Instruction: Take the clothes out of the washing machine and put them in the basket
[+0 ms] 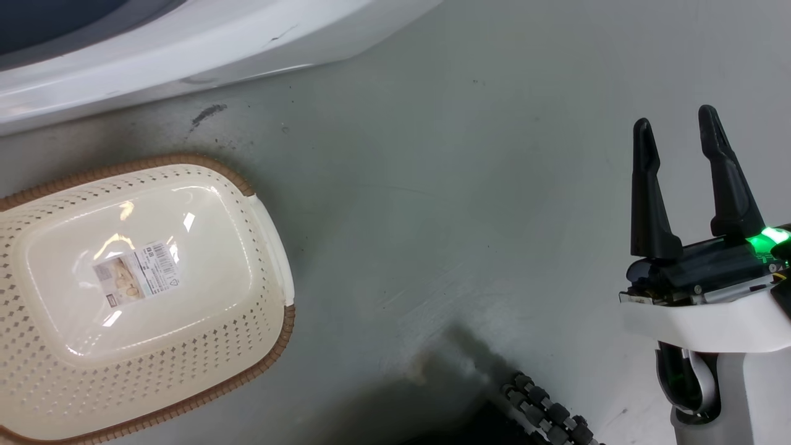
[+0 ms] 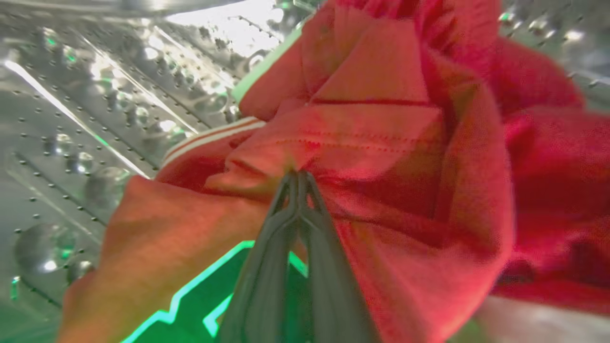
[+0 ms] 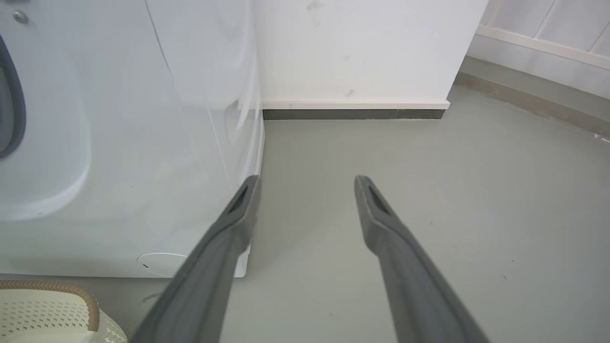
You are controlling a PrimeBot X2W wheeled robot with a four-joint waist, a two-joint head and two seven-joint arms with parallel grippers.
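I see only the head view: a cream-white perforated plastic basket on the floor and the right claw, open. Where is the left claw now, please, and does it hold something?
Observer: The left claw is inside the perforated steel drum, shut on a soft red garment with white trim.
Operator: Is there more cloth in the drum?
Observer: Yes, darker red cloth bunches beyond it; whether it is a second garment, I cannot tell.
Operator: What stands ahead of the right claw?
Observer: Grey floor, then a white wall; the large white washing machine is at the left of the right wrist view.
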